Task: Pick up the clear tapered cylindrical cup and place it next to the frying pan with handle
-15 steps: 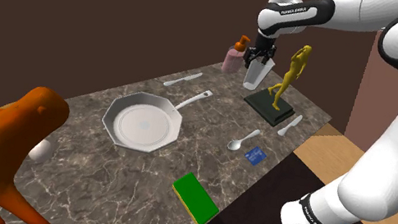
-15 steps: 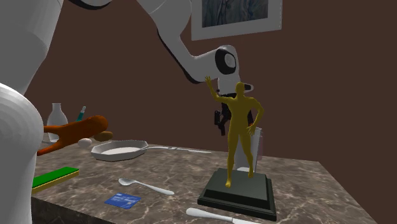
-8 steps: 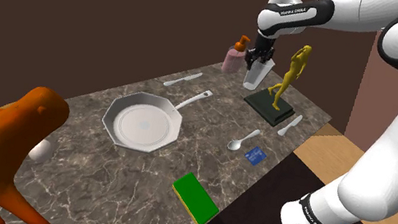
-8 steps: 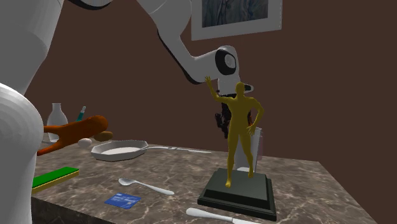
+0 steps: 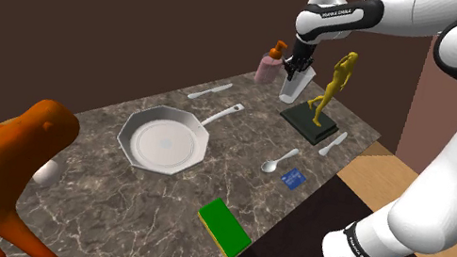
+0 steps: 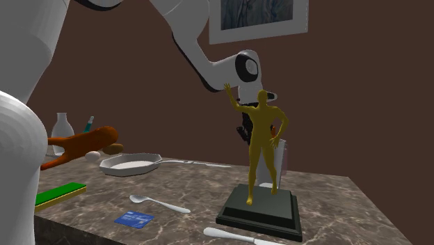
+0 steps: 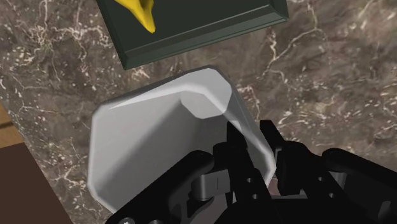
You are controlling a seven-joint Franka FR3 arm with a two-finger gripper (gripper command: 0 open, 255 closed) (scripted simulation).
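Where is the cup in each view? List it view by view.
Shoulder view: cup upper middle, just left of the gold statue.
Second exterior view: cup behind the statue, peeking out right.
Wrist view: cup beside the statue's base.
Shared landmark: the statue.

The marble counter (image 5: 239, 168) bears a gold figurine (image 5: 344, 73), spoon (image 5: 280, 161), blue card (image 5: 293, 177), green block (image 5: 224, 227) and possibly a pink bottle (image 5: 268, 67).

Pale grey see-through tapered cup (image 5: 294, 88) hangs upright, its wall pinched by the black gripper (image 5: 295, 67). Whitish octagonal frying pan (image 5: 163, 141) lies flat, well apart, handle pointing roughly gripperwards.
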